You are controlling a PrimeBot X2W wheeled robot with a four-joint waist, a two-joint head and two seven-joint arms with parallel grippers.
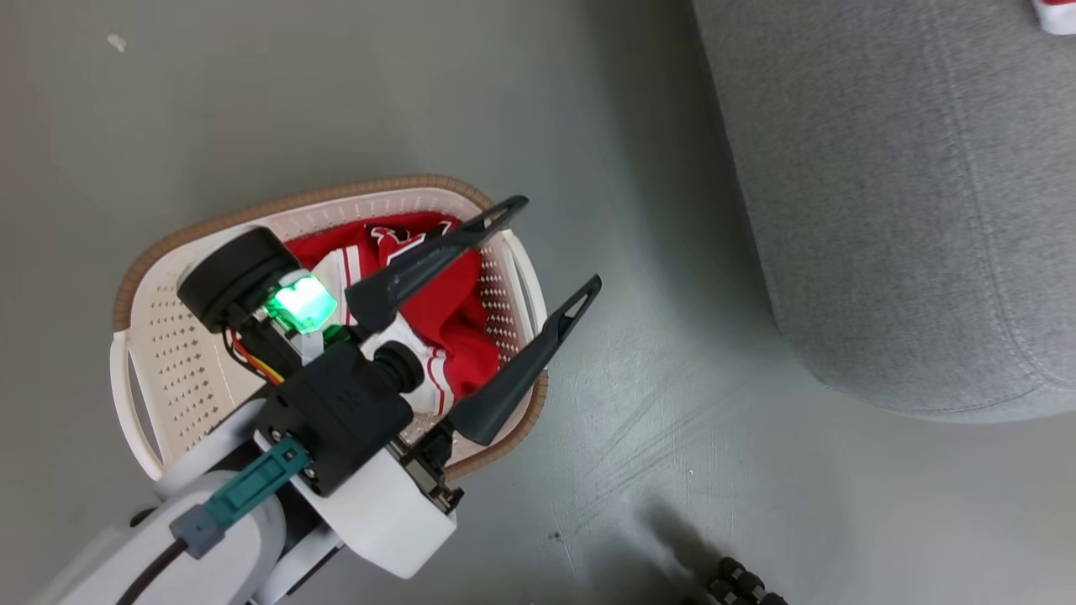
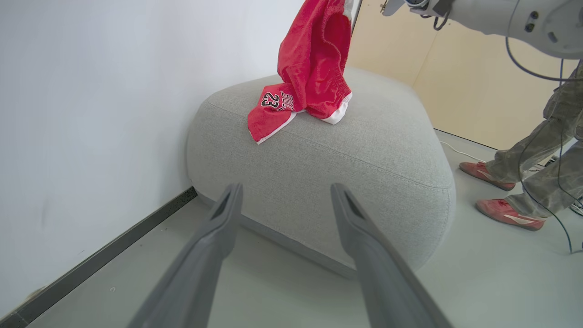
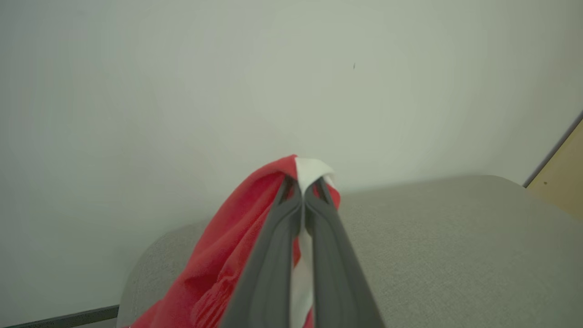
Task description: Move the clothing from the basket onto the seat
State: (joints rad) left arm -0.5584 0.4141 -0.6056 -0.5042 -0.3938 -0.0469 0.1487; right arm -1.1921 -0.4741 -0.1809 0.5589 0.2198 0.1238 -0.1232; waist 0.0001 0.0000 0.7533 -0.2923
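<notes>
- The right gripper (image 3: 304, 182) has its two fingers pressed together, and they pinch a red garment (image 3: 214, 278) at its white trim.
- This garment hangs down from the pinch. Its lower part, printed with "23", lies on the top of the seat (image 2: 364, 150), at the far part of that top, close to the white wall (image 2: 91, 114).
- The left gripper (image 1: 561, 242) has its fingers spread wide, and nothing is between them.
- In the head view this gripper stands over the right part of the basket (image 1: 168, 370). Its tips point to the right, toward the seat.
- In the left wrist view the two spread fingers rise in front of the near side of the seat.
- Inside the basket lies more red clothing (image 1: 458, 323) with white stripes. It is heaped in the right half, and the left gripper partly hides it.
- The basket stands on the grey floor (image 1: 639, 420), to the left of the seat and apart from it.
- In the left wrist view a person's legs with red shoes (image 2: 485, 174) stand on the floor, to the right of the seat.
</notes>
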